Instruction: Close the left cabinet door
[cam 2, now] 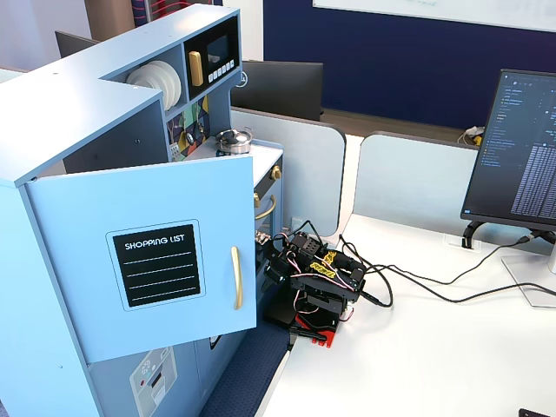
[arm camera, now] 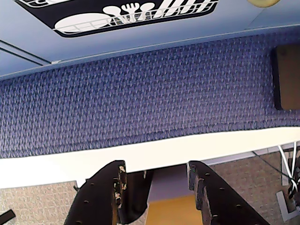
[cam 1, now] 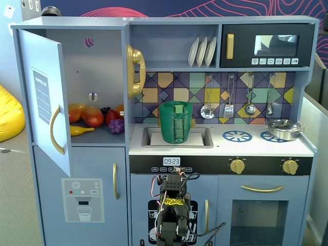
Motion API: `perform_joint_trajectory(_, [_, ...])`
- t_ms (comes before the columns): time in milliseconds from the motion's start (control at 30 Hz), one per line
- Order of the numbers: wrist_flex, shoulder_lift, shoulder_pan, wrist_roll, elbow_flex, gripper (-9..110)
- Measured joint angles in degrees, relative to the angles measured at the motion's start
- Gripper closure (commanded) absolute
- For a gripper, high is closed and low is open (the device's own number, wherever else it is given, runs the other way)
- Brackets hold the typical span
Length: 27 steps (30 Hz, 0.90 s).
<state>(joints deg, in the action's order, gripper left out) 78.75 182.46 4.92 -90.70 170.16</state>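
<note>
A light-blue toy kitchen [cam 1: 169,23] fills a fixed view, standing beside a white tabletop [cam 2: 417,347]. The left cabinet door [cam 2: 143,265], carrying a black shopping-list panel and a curved gold handle [cam 2: 235,277], stands swung wide open at the kitchen's upper left, its long axis upright. Behind it, toy fruit [cam 1: 92,117] sits on the shelf. The folded arm [cam 2: 313,282] rests low in front of the kitchen, so the door lies above and to the left of the tool [arm camera: 157,183] as a fixed view shows it, well apart. In the wrist view the tool's jaws are moderately parted and empty, pointing at blue carpet [arm camera: 140,93]; the door is out of that view, and the tool's fingertips are hard to make out in both fixed views
</note>
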Motion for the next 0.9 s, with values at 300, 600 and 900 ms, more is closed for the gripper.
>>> perform_joint_trajectory(300, [0.0,0.0,-1.1,0.5,0.0,101])
perform_joint_trajectory(600, [-1.9,-1.7,-12.6,5.1,-1.8,101])
perform_joint_trajectory(900, [-21.5,-13.4,-59.0,1.6,-20.8,102])
